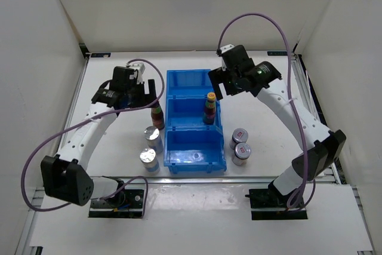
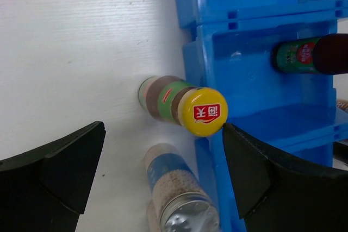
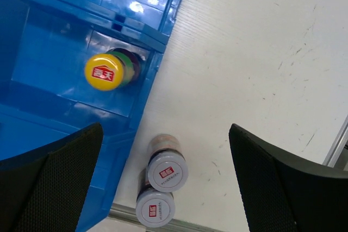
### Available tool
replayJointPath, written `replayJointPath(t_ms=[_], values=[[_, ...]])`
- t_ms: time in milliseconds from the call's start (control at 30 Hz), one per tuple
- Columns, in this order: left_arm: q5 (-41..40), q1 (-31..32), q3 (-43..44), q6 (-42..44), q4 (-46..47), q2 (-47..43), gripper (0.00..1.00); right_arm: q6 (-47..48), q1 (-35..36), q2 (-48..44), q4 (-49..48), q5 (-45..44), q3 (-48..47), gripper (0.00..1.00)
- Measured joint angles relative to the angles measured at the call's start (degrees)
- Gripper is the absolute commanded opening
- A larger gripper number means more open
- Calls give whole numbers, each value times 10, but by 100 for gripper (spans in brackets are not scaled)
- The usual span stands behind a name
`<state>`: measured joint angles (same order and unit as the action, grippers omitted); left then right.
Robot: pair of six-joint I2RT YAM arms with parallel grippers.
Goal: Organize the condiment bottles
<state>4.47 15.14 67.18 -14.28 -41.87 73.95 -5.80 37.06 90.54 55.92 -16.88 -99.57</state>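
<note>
A slim dark bottle with a yellow cap (image 1: pixel 157 116) stands on the table against the left wall of the blue bin (image 1: pixel 179 82). My left gripper (image 1: pixel 150 95) is open just above it; in the left wrist view the cap (image 2: pixel 202 111) sits between the spread fingers (image 2: pixel 60 172), nearer the right one. A second slim bottle (image 1: pixel 210 107) stands in the bin's middle compartment and also shows in the right wrist view (image 3: pixel 106 70). My right gripper (image 1: pixel 219 86) is open and empty above the bin's right edge. Two plain silver shakers (image 1: pixel 153 137) (image 1: pixel 148 159) stand left of the bin. Two red-marked shakers (image 1: pixel 239 137) (image 1: pixel 241 152) stand right of it.
The bin's near compartment (image 1: pixel 196 147) and far compartment hold nothing. A metal rail (image 1: pixel 197 178) runs along the table's near edge. White walls enclose the table on three sides. Purple cables loop over both arms.
</note>
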Motion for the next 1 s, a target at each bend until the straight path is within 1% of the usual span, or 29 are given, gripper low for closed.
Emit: replayJointPath(t_ms=[133,300,333,433,467,533,567,633,667,767,800,1000], values=[[-4,18,18,4,12,24,100,0,-18,-32,2,-2,25,100],[-9,23,22,4,19,40,100,0,-41,-53,3,-4,43,100],[-10,23,22,3,19,44,98,0,-45,-55,2,-4,47,100],[-11,23,22,0,19,48,86,0,-55,-57,3,-3,53,100],[-11,22,22,0,19,48,77,0,-58,-57,4,-3,56,100],[-8,23,22,-3,21,48,67,0,-64,-57,7,-2,58,100],[-7,23,22,-3,22,48,55,0,-65,-57,7,-2,58,100],[-3,24,22,-5,27,48,42,0,-68,-58,7,-1,58,100],[-3,24,23,-2,28,48,33,0,-68,-58,7,-1,59,100],[-3,24,28,-2,21,50,19,0,-68,-58,7,2,63,100],[-3,24,33,-1,16,52,11,0,-68,-58,7,3,64,100],[-3,24,82,-2,-12,55,11,0,-68,-59,8,4,69,100]])
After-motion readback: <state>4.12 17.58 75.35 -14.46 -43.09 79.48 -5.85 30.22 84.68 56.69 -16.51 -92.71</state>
